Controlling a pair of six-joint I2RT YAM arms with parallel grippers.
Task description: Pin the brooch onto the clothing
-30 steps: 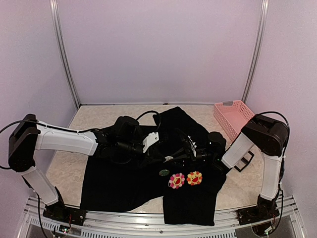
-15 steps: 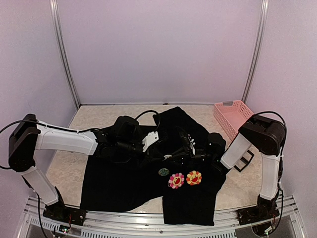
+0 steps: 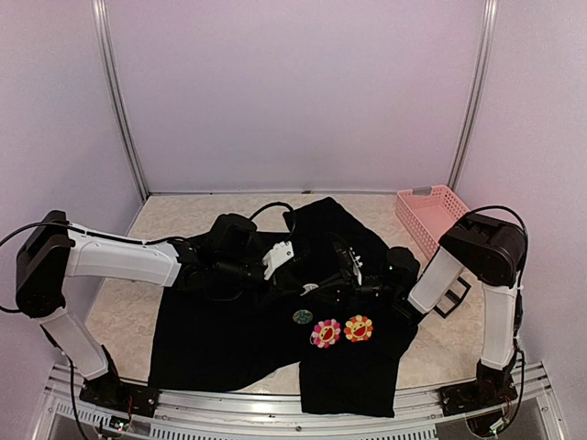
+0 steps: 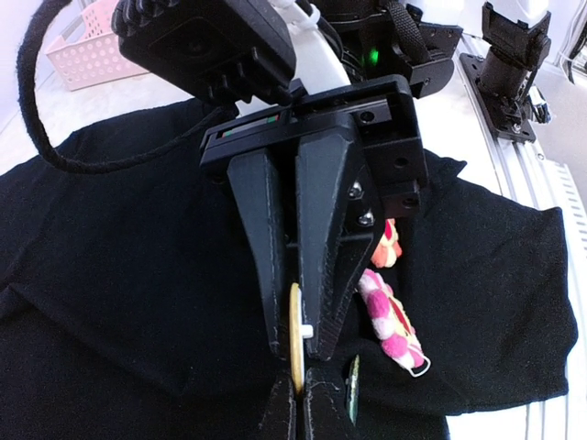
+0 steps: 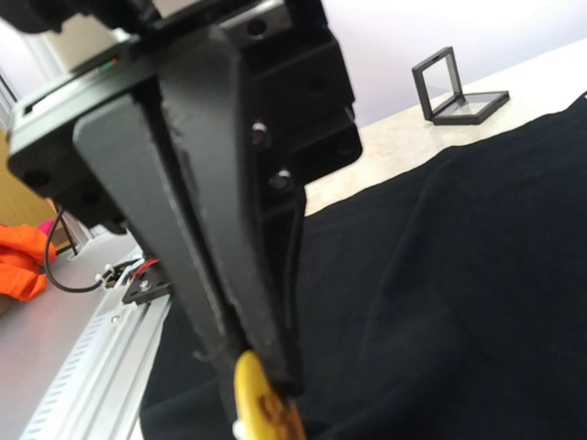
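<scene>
The black shirt (image 3: 229, 339) lies spread on the table with a pink flower badge (image 3: 326, 333), an orange flower badge (image 3: 359, 328) and a small round green-blue mark (image 3: 303, 316). The brooch (image 4: 295, 339) is a yellow disc seen edge-on, just above the shirt (image 4: 119, 238). My left gripper (image 4: 298, 383) is shut on its lower edge. My right gripper (image 4: 298, 353) comes from the opposite side, shut on its upper part. In the top view the left gripper (image 3: 301, 290) and right gripper (image 3: 319, 290) meet tip to tip. The right wrist view shows the brooch (image 5: 261, 408) at the right gripper's tips (image 5: 261, 371).
A pink basket (image 3: 431, 215) stands at the back right. A small black-framed case (image 3: 451, 298) lies by the right arm. The pink flower badge (image 4: 390, 316) and the green-blue mark (image 4: 353, 390) lie just on the near side of the grippers. The metal rail (image 3: 275, 422) runs along the near edge.
Both grippers have stayed nearly in place with the brooch between them. The right gripper has closed a little more.
</scene>
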